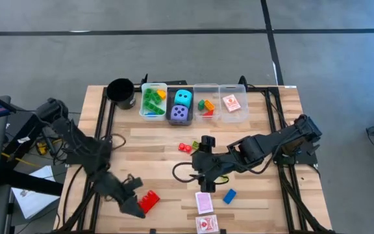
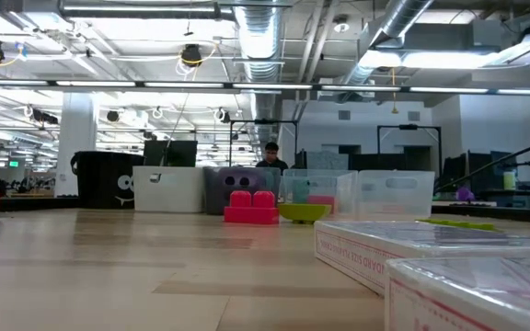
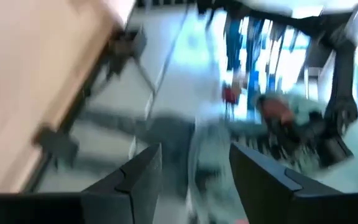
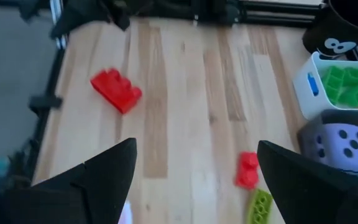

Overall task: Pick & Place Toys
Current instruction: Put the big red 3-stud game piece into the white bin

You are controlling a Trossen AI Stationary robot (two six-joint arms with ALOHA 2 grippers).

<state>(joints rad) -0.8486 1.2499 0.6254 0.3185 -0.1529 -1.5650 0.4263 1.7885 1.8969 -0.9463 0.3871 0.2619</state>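
A: Table [image 1: 252, 140] first: pale wood, both dark arms raised well above the near half, row of clear bins [image 1: 193, 104] and a black cup [image 1: 121, 93] along the far edge.

B: Left arm?

A: Comes in from the left edge, bent, reaching out over the near-left corner. Left claw [image 1: 132, 201] hangs well above the big red brick [image 1: 149, 201]; they don't touch. Its wrist view shows the fingers [image 3: 138, 180] parted with only floor past the table edge between them, so it's part open and holding nothing.

B: Right arm?

A: Stretched from the right side toward the middle, forearm raised and near level. Right claw [image 1: 203, 174] points toward the table's left half, fingers [image 4: 98, 177] spread wide, nothing gripped.

B: Toys, biggest down?

A: Purple die [image 1: 180, 114] and cyan die [image 1: 184, 97] share one bin, green bricks [image 1: 150, 101] in the bin next to the cup. Two red-white cards [image 1: 204, 203] lie near the front edge, another card [image 1: 231, 103] in the rightmost bin. Blue brick [image 1: 229, 195] is just right of the cards. Small red brick [image 1: 184, 147] and a little green brick [image 1: 196, 145] sit mid-table, just beyond the right claw.
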